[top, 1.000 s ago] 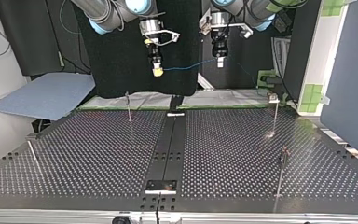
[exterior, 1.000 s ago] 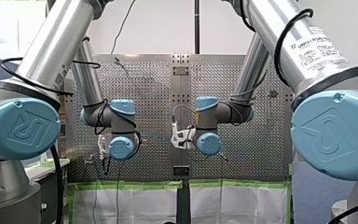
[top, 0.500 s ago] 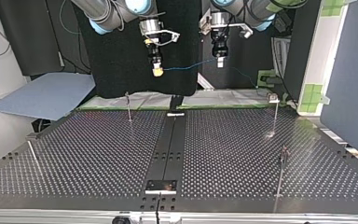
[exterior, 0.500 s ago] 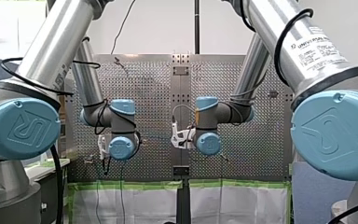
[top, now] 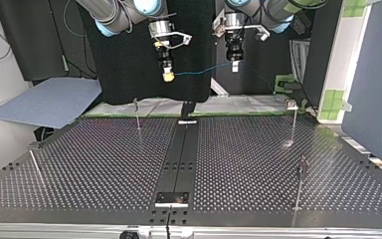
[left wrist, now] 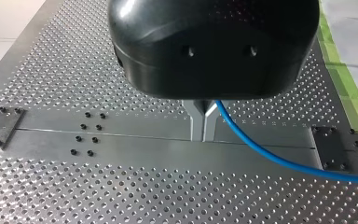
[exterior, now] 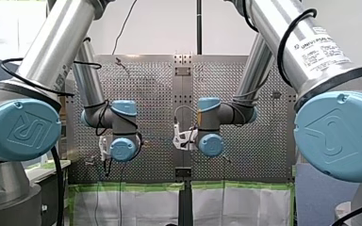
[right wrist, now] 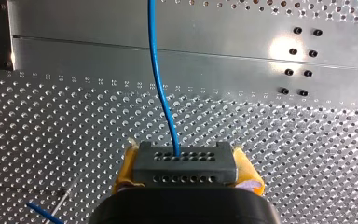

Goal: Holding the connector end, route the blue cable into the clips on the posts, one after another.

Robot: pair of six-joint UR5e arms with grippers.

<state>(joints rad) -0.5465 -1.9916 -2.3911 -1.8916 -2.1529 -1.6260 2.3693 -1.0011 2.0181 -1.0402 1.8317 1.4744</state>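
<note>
While the blue cable [top: 201, 69] hung as a nearly level span high above the perforated table [top: 104, 164], its connector [right wrist: 185, 164], a dark grey block with rows of small holes, sat pinched between the yellow pads [right wrist: 125, 175] of my right gripper [top: 168, 75]. The cable left the block's middle and ran straight ahead over the table. At the span's other end my left gripper [left wrist: 203, 125] had its metal fingers [left wrist: 196, 123] pressed together on the cable, which came out at their side near the black housing and curved away. In the top view it dropped on past that gripper toward the view's right. Both grippers pointed down, side by side and apart, above the table's far edge. Four thin posts stood well below the cable and well apart from one another: one [top: 137, 114] lower than my right gripper and a little to its left in the top view, one [top: 294, 122] at the far right, one [top: 300, 186] nearer at the right, and one [top: 35, 162] leaning at the near left. The clips on their tops were too small to make out, and the cable touched none of the posts. A dark smooth strip [top: 181, 149] ran down the table's middle, with a bolted plate [top: 171, 199] at its near end. Green tape [top: 248, 113] edged the far side, and a grey-blue board [top: 49, 102] lay off the table at the view's left.
</note>
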